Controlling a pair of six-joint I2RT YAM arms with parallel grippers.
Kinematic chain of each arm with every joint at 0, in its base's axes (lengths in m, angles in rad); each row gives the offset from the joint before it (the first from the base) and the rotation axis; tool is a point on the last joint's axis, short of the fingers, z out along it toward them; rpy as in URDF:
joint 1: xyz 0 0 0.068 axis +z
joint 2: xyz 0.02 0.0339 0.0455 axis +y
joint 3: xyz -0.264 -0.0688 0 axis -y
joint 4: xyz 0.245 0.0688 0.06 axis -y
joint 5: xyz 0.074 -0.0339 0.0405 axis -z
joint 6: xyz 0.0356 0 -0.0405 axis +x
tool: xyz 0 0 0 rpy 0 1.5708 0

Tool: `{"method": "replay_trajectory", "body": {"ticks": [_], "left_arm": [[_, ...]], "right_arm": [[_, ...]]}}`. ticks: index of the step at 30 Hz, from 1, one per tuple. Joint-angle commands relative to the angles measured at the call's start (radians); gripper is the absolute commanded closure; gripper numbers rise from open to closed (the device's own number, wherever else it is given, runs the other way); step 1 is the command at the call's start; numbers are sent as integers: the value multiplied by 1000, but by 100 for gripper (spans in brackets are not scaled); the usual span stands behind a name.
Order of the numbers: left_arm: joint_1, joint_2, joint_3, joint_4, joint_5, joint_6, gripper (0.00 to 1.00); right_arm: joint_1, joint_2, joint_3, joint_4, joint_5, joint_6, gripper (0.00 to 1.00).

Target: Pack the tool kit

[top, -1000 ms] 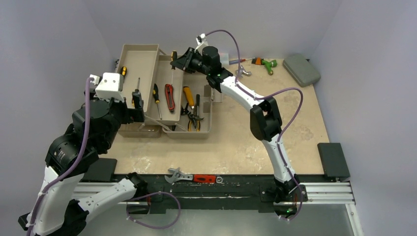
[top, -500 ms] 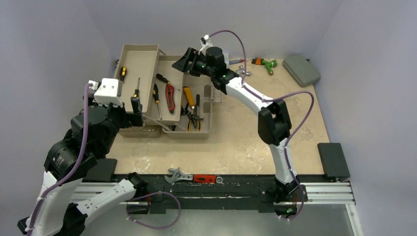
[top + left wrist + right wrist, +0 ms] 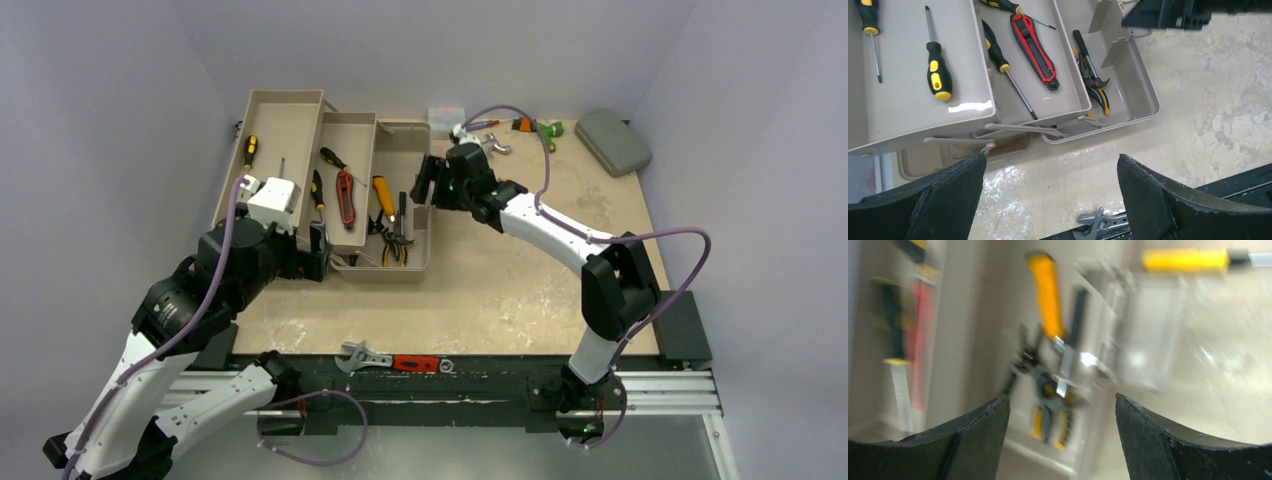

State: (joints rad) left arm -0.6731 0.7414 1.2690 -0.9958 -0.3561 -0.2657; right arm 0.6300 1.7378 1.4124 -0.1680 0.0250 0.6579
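At the far left of the tabletop (image 3: 480,280): toolbox (image 3: 290,125), beige, its fold-out trays swung open; three troughs lie side by side.
Left tray: two yellow-and-black screwdrivers (image 3: 938,70), lengthwise and apart from each other.
Middle tray: another screwdriver (image 3: 998,55) just beside a red-and-black utility knife (image 3: 1033,50); a further yellow-and-black handle shows at the tray's far end.
Base compartment: pliers (image 3: 1093,82) lie in it next to a yellow-handled tool (image 3: 383,190).
Left fingers (image 3: 955,200): spread wide, nothing between them, above bare tabletop just off the toolbox's near end.
Right fingers (image 3: 973,440): released and apart, gripping nothing, over the right side of the toolbox above the base compartment; the wrist view is badly blurred.
Near edge: adjustable wrench (image 3: 360,355) on the dark strip, with a red part in line with it; whether that is one tool or two I cannot tell.
Far edge: small clear box (image 3: 447,113), and to its right a green-and-orange tool (image 3: 538,128).
Far right corner: flat grey-green case (image 3: 612,140), well apart from the toolbox.
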Motion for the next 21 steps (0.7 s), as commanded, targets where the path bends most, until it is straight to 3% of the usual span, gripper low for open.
{"method": "replay_trajectory", "body": {"ticks": [1,6,12,19,21], "left_arm": [[7,48,8,33,21,-12,0],[17,80,44,36,-30,10,0],[98,116,109,13,-54,29,0],[427,164,200,-27,262,-29,0],[530,170,214,-34,437,-68,0]], "right_arm": [[27,-72,-173,-115,161,8,24],[32,-96,-275,-97,182,14,27],[32,-38,-244,-106,175,-11,41],[34,50,-94,-176,209,-49,67],[29,64,-70,-199,236,-60,83]]}}
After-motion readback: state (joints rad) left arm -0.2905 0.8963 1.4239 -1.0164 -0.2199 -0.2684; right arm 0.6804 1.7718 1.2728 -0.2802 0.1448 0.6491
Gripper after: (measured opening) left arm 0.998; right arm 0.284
